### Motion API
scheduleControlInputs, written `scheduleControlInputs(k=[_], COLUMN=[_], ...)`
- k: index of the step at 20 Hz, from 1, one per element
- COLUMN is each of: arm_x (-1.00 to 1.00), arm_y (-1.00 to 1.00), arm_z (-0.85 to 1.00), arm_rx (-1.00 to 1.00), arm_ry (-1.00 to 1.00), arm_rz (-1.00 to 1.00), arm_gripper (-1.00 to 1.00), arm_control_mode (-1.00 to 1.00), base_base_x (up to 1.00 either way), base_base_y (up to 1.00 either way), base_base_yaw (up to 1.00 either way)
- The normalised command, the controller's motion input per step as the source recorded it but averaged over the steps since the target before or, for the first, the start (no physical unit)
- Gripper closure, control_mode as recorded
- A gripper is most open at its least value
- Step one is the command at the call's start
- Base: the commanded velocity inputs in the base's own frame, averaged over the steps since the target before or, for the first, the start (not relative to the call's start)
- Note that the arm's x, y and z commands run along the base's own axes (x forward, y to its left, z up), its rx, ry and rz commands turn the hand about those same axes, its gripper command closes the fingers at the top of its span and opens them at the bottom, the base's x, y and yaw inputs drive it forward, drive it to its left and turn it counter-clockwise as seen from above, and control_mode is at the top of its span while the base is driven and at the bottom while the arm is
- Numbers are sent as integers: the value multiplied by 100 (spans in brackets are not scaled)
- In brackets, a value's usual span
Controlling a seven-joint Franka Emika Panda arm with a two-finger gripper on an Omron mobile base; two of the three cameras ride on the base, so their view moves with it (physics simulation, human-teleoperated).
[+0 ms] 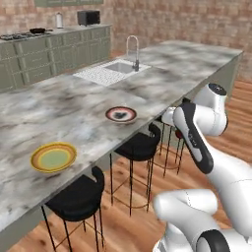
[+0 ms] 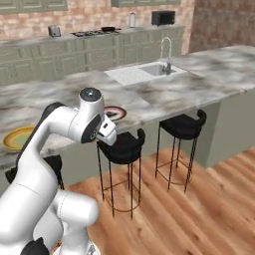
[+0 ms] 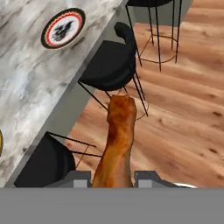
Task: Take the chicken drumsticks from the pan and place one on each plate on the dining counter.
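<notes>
- Your two-finger gripper is closed tight on an orange-brown browned chicken drumstick; in the hand view the meat rises from between the grey finger tips, pinched at one end so its free length sticks out ahead of the hand.
- The drumstick hangs over the wooden floor and the black round bar stools, just off the overhanging edge of the wide grey-white veined marble dining counter, not yet above the slab. You hold it there, by my reading, because the carry to a plate is under way.
- On that counter, the white round plate with a red rim and dark centre sits near the edge facing you, and it is bare. In the hand view it lies up and to the left of the drumstick, well apart.
- The yellow round plate with a pale green centre sits further along the same edge, also bare, so I judge neither delivery done.
- The steel sink with its tall tap lies beyond the red-rimmed plate on the counter.
- A dark round frying pan rests on the black hob on the far worktop, well away from the counter; whether a second drumstick lies in it is too small to tell.
- Bring the hand over a plate before opening, since a release here would drop the meat on the floor.
</notes>
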Motion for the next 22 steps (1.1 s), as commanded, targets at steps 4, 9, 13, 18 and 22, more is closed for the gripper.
scheduleControlInputs(k=[4,9,13,18,22], arm_x=[0,0,0,0,0], arm_y=[0,0,0,0,0], arm_z=[0,0,0,0,0], arm_rx=[0,0,0,0,0], arm_ry=[0,0,0,0,0], arm_rz=[0,0,0,0,0], arm_gripper=[100,100,100,100,100], arm_control_mode=[100,100,100,100,100], base_base_x=[78,73,69,65,52], base_base_y=[-61,-47,-28,-24,-35], base_base_yaw=[53,53,55,54,53])
